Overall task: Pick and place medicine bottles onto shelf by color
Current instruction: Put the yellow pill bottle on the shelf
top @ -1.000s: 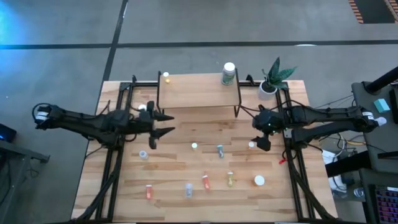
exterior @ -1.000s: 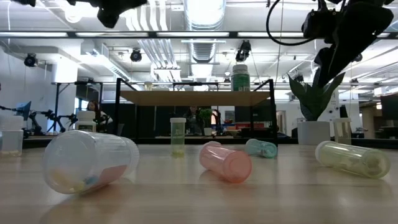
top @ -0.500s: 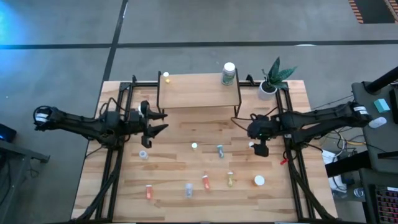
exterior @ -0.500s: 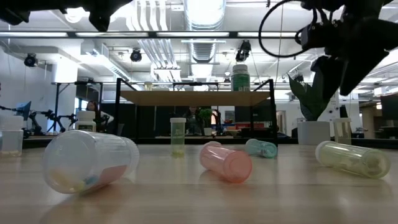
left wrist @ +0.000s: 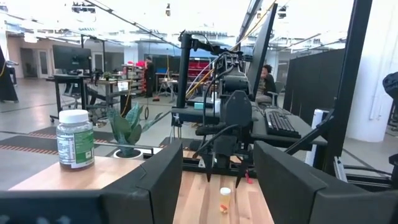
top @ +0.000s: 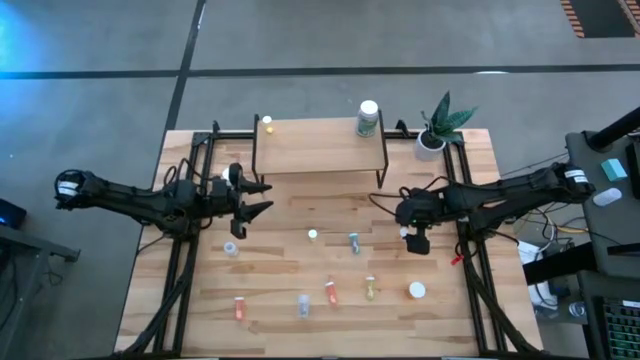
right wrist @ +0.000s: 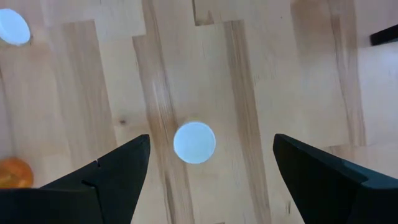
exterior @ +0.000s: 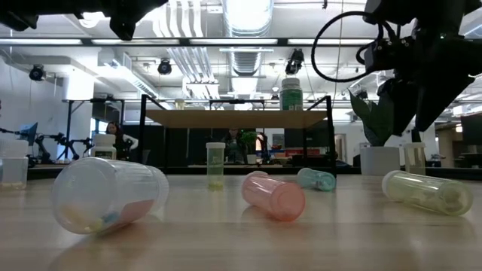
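The shelf (top: 320, 148) stands at the table's far middle. A green-labelled, white-capped bottle (top: 367, 118) stands on its right end and a small yellow bottle (top: 266, 124) on its left end. Several small bottles stand or lie on the tabletop, among them a bluish one (top: 354, 242) and an orange one (top: 331, 292). My right gripper (right wrist: 211, 144) is open and points down over an upright white-capped bottle (right wrist: 194, 142), with a finger on either side above it. My left gripper (top: 267, 197) is open and empty, left of the shelf's front.
A potted plant (top: 436, 128) stands at the far right corner beside the shelf. A larger white-capped bottle (top: 417, 290) stands near the front right. In the low view a clear bottle (exterior: 109, 194) and a pink one (exterior: 273, 196) lie close to the near edge.
My right gripper has moved toward the table's near edge and down, and now hangs over the white-capped bottle. My left gripper has drawn back a little toward the table's left edge. No bottle has moved.
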Action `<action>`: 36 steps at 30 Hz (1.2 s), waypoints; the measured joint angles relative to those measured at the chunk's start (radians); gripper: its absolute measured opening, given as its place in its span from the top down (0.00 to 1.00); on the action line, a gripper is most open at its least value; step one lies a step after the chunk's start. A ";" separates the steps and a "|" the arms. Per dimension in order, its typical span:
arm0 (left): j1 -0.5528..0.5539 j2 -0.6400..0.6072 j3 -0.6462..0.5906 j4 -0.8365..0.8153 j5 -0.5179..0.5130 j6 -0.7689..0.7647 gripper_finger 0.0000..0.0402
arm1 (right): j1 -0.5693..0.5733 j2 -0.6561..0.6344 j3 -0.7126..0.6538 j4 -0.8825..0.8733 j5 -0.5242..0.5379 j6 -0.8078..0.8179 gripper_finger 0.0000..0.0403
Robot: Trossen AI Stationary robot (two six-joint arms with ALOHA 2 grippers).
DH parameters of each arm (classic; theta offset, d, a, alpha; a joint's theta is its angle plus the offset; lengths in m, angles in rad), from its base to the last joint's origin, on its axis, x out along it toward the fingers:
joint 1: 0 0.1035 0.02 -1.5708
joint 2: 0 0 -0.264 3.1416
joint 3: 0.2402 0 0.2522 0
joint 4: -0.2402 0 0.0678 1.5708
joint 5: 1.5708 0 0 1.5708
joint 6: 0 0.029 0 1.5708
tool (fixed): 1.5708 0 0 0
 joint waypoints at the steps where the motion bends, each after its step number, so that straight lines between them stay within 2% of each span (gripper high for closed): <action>1: 0.000 0.000 0.000 0.001 0.000 0.000 0.55 | 0.000 -0.008 -0.008 0.013 -0.001 0.004 0.18; 7: 0.000 0.002 0.000 -0.002 0.001 0.000 0.55 | 0.007 -0.064 -0.051 0.047 -0.010 0.037 0.18; 24: 0.000 0.013 0.001 0.002 0.002 0.000 0.55 | 0.006 -0.047 -0.091 0.105 -0.001 0.058 0.18; 36: 0.000 0.013 0.001 0.000 0.002 0.001 0.55 | 0.006 0.063 -0.098 0.132 0.011 0.054 0.18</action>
